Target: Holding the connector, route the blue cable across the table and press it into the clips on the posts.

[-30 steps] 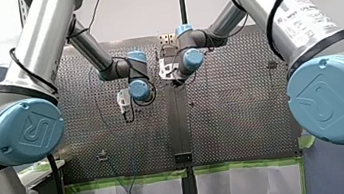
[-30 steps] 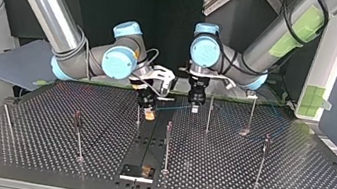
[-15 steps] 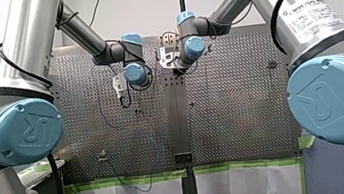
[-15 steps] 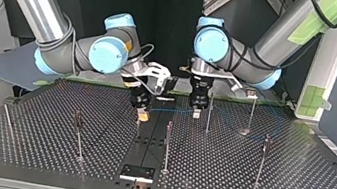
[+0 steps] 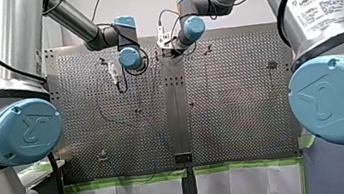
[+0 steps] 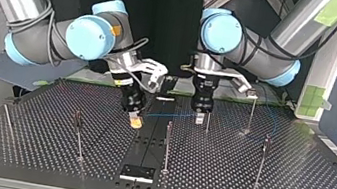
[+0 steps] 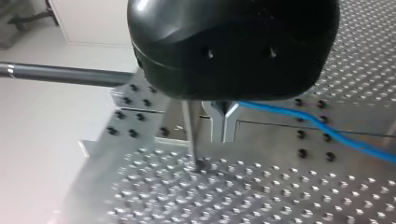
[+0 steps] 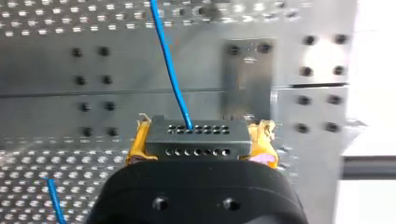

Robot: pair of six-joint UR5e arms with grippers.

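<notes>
Clamping the connector (image 8: 196, 137) — yellow-padded fingers (image 8: 262, 140), blue cable (image 8: 167, 70).

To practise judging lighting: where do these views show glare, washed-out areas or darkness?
Left wrist view: washed-out white beyond the perforated table. Right wrist view: glare on that table ahead of the connector. Top view: dark backdrop above the table.

Claw (image 7: 224, 136) (closed) grips blue cable (image 7: 280, 110).

Upright post (image 6: 167, 145) at 6 o'clock in top view, blue cable (image 6: 168, 114) strung across centre, open worktop (image 6: 32, 150) toward 8 o'clock.
</notes>
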